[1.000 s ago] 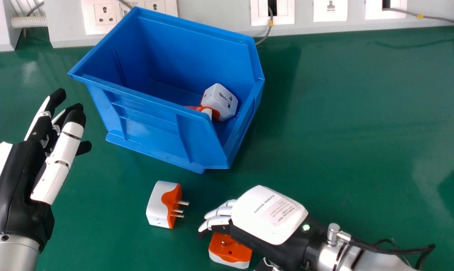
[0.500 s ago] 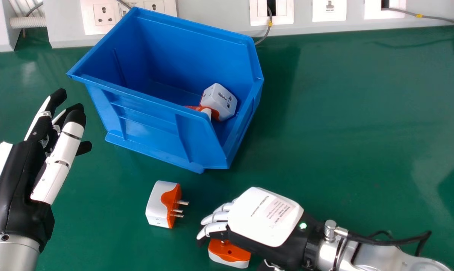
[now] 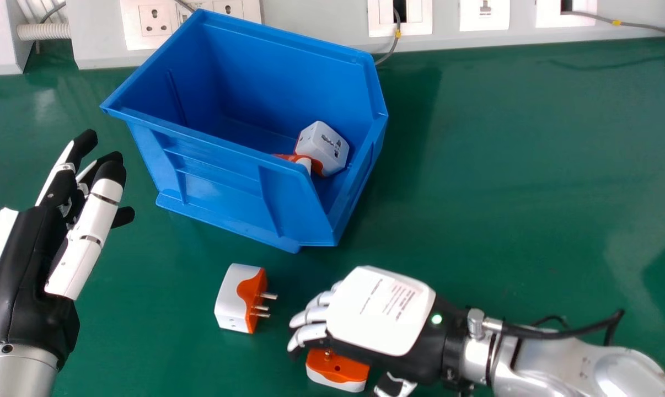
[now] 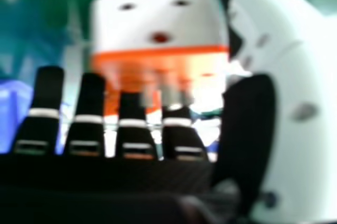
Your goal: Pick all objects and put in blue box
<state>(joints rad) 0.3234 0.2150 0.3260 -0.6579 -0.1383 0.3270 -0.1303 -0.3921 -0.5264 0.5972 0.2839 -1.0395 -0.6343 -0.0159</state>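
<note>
Green tabletop (image 3: 503,193) underlies the right robot hand (image 3: 350,328) bearing a printed label (image 3: 396,299).

The head camera looks forward and down over the blue box (image 3: 214,179); nearer side, the right robot hand's (image 3: 381,311) camera faces a plug (image 3: 337,376) close-up, shared by both.

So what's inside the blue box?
A white and orange plug is in the box, with another orange and white bit beside it. The box's front wall hides the rest of that bit.
</note>
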